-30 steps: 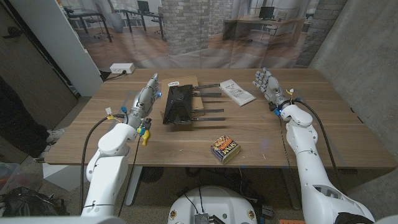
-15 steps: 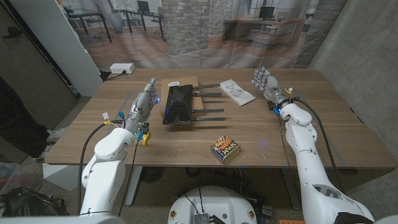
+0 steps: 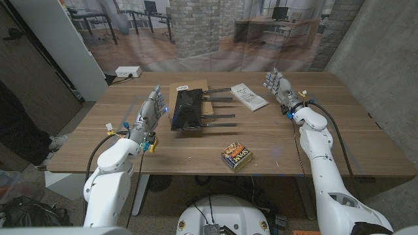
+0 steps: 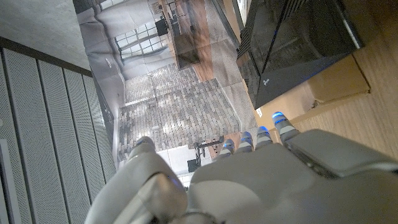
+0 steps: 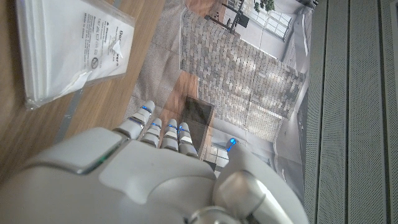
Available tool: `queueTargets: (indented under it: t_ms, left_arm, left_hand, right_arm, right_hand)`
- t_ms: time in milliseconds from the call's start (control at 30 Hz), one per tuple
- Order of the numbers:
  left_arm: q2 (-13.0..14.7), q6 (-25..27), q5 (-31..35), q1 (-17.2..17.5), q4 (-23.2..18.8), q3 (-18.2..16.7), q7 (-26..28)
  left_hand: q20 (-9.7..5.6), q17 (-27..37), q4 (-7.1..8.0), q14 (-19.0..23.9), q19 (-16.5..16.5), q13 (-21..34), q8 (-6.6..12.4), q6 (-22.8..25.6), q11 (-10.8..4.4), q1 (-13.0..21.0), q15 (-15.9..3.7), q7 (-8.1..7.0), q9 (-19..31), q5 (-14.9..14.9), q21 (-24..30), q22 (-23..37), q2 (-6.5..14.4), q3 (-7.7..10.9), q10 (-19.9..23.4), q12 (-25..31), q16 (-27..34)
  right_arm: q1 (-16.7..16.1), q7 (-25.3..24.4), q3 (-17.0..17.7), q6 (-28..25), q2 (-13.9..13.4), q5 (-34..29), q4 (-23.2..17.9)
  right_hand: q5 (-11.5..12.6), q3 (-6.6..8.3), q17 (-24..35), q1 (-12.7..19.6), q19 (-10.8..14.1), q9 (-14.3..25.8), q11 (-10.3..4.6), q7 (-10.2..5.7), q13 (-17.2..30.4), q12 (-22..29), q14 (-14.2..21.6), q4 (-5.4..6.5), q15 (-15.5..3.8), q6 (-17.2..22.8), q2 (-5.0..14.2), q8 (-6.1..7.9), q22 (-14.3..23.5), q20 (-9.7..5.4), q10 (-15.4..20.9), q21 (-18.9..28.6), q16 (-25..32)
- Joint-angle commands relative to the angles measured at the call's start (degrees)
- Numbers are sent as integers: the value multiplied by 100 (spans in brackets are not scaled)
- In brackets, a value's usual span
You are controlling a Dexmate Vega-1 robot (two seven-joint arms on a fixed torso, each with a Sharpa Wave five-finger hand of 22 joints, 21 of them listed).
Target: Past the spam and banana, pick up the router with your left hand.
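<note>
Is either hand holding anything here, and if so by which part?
Nothing is held. The left hand is open beside the router, apart from it; the right hand is open near the white packet.

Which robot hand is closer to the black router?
The left hand. It hangs open right beside the router, not touching. The right hand is across the table, past the white packet.

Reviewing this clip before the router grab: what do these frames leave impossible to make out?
- Banana: only yellow bits under the left hand in the head view, hidden by the wrist.
- Flat black router with antennas: its far side is cut off by the left wrist view's edge.
- White plastic packet: its print is too small to read.
- Small Spam tin: its underside is hidden.
</note>
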Motion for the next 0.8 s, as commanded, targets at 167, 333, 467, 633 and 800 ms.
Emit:
queueTargets:
  t_ms: [167,333,467,633,800]
  left_arm:
    - [-132,285,-494,190,-106,-68,-11]
    - [-192,338,-531,309,-232,-65,110]
    - [-221,354,-489,416,-352,-51,227]
    - [-237,530,-439,515,-531,-65,375]
    - [-279,614,-436,593,-605,-109,455]
  left_hand:
    - [47,32,-28,-553,-127,27,16,-1263,99,46,46,526,10,56,-8,22,-59,-58,-619,47,30]
    - [50,33,-40,-548,-126,31,5,-1323,127,56,50,539,11,57,-20,22,-80,-81,-634,37,27]
    - [52,34,-60,-566,-130,36,-5,-1403,144,81,52,544,13,61,-36,23,-101,-102,-653,27,15]
    - [68,35,-78,-593,-142,40,-3,-1455,147,106,54,545,15,65,-54,24,-115,-120,-679,16,3]
    - [86,36,-97,-623,-156,45,2,-1512,148,135,54,546,16,70,-77,27,-124,-141,-708,7,-8]
  right_arm:
    - [95,28,-40,3,-44,-17,96]
    - [119,30,-56,0,-57,-28,113]
    - [142,44,-72,8,-67,-32,138]
    - [175,56,-100,6,-71,-39,178]
    - [204,56,-135,9,-83,-65,186]
  right_hand:
    - [43,2,19,-60,50,24,36,30,16,46,25,-6,36,10,2,48,12,3,-9,43,37]
    - [44,0,19,-63,52,24,45,30,16,48,31,-5,45,12,4,49,12,8,-4,43,39]
    - [46,0,19,-64,55,24,46,31,16,48,32,-4,41,10,4,48,12,4,-3,44,40]
    - [47,-1,19,-65,61,24,43,31,16,49,34,-4,36,8,6,47,12,1,1,46,40]
    - [49,-1,19,-65,64,24,40,34,16,47,38,-4,37,9,7,48,12,1,-4,47,41]
